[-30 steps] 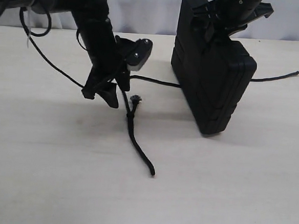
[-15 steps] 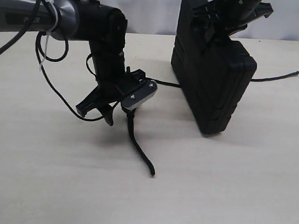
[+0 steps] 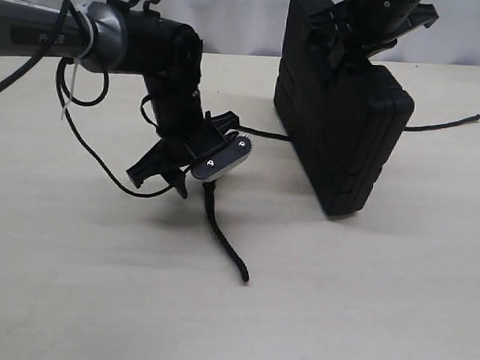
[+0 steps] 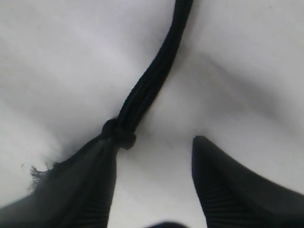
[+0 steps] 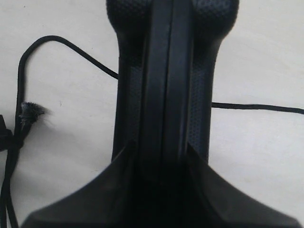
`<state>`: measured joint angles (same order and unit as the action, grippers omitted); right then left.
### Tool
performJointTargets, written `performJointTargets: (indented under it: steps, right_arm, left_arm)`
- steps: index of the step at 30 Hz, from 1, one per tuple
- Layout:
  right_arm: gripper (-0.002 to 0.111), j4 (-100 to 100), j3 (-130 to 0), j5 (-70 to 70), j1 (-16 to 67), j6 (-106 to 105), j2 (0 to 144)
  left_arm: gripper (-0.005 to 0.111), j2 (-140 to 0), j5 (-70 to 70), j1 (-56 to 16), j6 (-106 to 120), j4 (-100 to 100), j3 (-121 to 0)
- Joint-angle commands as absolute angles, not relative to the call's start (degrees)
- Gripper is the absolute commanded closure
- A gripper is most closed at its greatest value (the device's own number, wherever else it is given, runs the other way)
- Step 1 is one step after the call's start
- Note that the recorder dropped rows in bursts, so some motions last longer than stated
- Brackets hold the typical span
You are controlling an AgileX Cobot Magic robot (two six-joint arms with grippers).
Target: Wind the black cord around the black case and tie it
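The black case (image 3: 342,129) stands on edge on the table. My right gripper (image 3: 370,32) is shut on its top edge; the right wrist view shows the case's seam (image 5: 166,71) running up between the two fingers of that gripper (image 5: 161,147). The black cord (image 3: 220,228) lies on the table, passes behind the case and comes out at the right (image 3: 450,125). My left gripper (image 3: 193,173) hangs open low over the cord's knotted end. In the left wrist view the knot (image 4: 118,134) lies against one fingertip (image 4: 102,156) of the left gripper (image 4: 154,140), with the frayed tuft (image 4: 40,172) beside it.
The left arm's glossy cable (image 3: 86,140) droops in a loop down to the table left of the gripper. The pale wooden table (image 3: 230,328) stretches toward the front. A white backdrop (image 3: 235,15) rises behind the case.
My left arm has swung and lowered its gripper onto the knotted end of the cord, which it now covers in the exterior view. Its jaws have narrowed a little. The case and right gripper have stayed still.
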<state>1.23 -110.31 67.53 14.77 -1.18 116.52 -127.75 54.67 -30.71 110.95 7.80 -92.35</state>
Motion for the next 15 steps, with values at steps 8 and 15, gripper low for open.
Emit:
performJointTargets:
  steps: [8, 15]
  right_arm:
    - [0.104, 0.5, -109.2, 70.0, 14.7, -2.5, 118.1]
    - [0.104, 0.6, -109.2, 70.0, 14.7, -2.5, 118.1]
  left_arm:
    - [0.058, -127.5, 46.1, -35.3, 111.1, 3.5, -92.1]
    - [0.058, -127.5, 52.8, -35.3, 110.5, -4.9, -92.1]
